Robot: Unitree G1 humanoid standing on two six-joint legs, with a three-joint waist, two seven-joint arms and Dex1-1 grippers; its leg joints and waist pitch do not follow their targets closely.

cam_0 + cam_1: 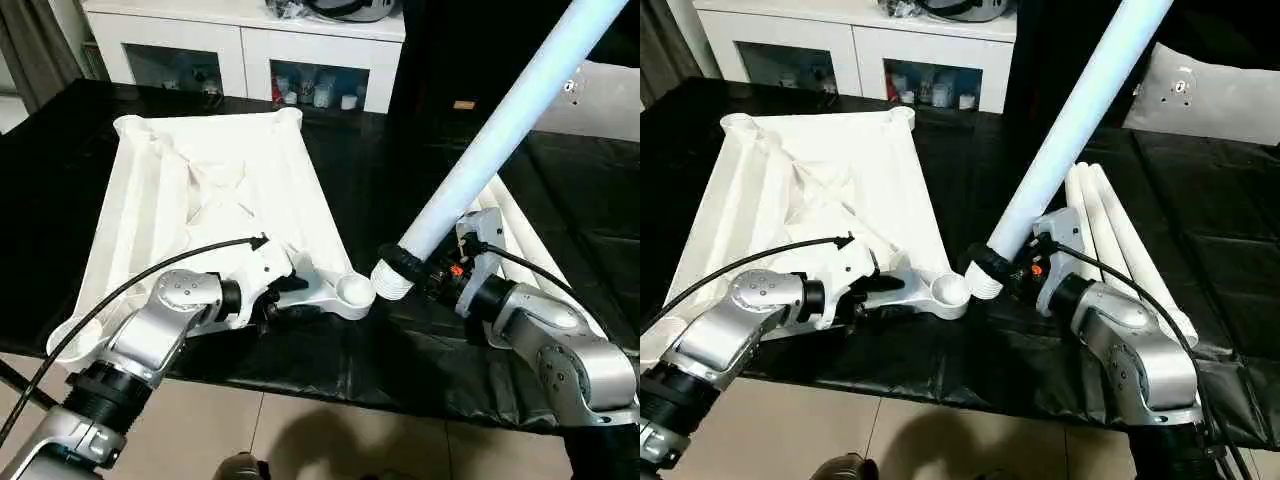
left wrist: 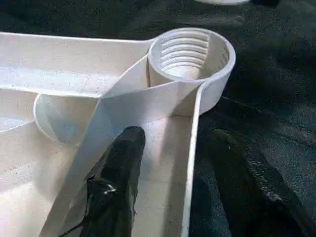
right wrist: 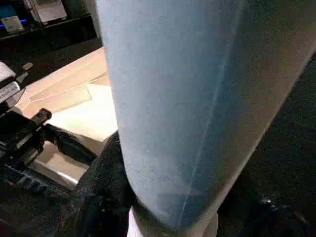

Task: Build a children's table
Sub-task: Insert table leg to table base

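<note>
Left eye view: the table top [image 1: 215,190] lies underside up on the black work table [image 1: 560,200], ribs visible. The near corner socket [image 1: 354,291] is at the front edge, close to the robot. The left arm comes from bottom left, forearm bent inward, and the left gripper [image 1: 283,292] sits low at the top's near rim, just beside that socket. The right arm comes from bottom right, wrist turned inward. The right gripper [image 1: 428,270] is clamped on the held leg [image 1: 500,135] near its lower end. This leg slants up to the top right corner; its ribbed end is just beside the socket, not in it.

Right eye view: same scene, but here the spare legs [image 1: 1110,235] show better, lying together on the black cover behind the right arm. Back: a white cabinet [image 1: 860,40].

Left wrist view: shows what the head views do not, i.e. the socket [image 2: 191,59] has thread rings inside. One black finger [image 2: 118,182] is inside the rim wall, the other outside, so the claw straddles the wall; if it presses already, I cannot tell.

Right wrist view: the leg [image 3: 197,98] is very near, with black fingers [image 3: 106,182] against its side. The left gripper [image 3: 29,143] shows at the top's edge.
</note>
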